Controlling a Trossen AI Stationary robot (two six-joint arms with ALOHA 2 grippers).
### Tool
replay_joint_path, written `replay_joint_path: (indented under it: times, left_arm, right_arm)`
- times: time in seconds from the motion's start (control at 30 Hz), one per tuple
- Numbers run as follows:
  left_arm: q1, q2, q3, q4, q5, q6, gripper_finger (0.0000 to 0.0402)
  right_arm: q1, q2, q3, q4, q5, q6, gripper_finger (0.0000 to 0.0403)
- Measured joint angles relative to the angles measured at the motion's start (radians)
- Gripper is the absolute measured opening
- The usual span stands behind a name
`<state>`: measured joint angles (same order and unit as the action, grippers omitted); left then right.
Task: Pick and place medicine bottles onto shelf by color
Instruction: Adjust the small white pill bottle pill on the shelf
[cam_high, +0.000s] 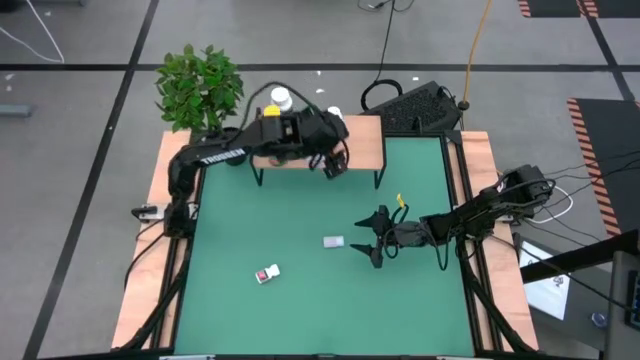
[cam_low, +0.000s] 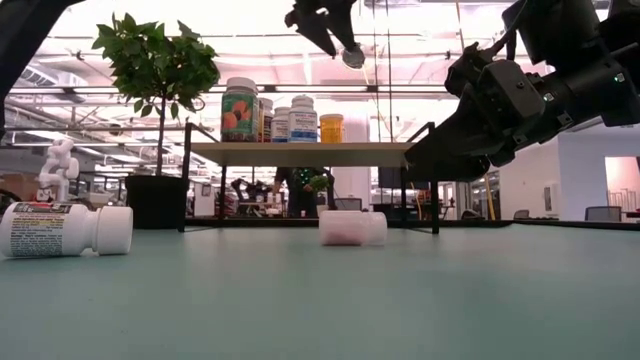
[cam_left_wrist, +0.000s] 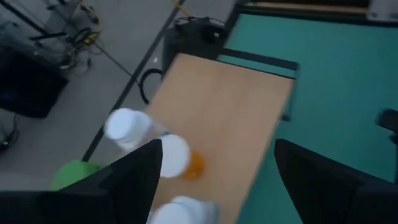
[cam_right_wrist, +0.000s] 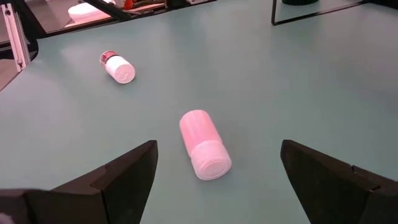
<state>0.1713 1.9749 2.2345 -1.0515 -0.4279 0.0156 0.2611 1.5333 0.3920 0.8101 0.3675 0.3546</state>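
A: Right gripper (cam_high: 375, 240)?
B: Low over the green surface (cam_high: 300, 310), fingers (cam_right_wrist: 121, 177) spread, grasping nothing. A pale bottle (cam_right_wrist: 204, 144) lies on its side just ahead of them.

A: Left gripper (cam_high: 335, 163)?
B: Above the shelf (cam_high: 365, 150), near its front edge. Fingers released, empty.

A: Other bottles?
B: Red-labelled bottle (cam_high: 267, 274) on its side on the surface, well apart from the pale one. Several standing bottles (cam_low: 285, 117) grouped on the shelf's plant (cam_high: 198, 85) end.
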Motion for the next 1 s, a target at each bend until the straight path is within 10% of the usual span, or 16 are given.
replay_joint_path:
  times: [1.0]
  left_arm:
    - [0.021,0.051,-0.058,-0.151,-0.169,-0.077,0.0312]
  right_arm:
    - [0.0,0.0,0.0,0.0,-0.003,0.01,0.0336]
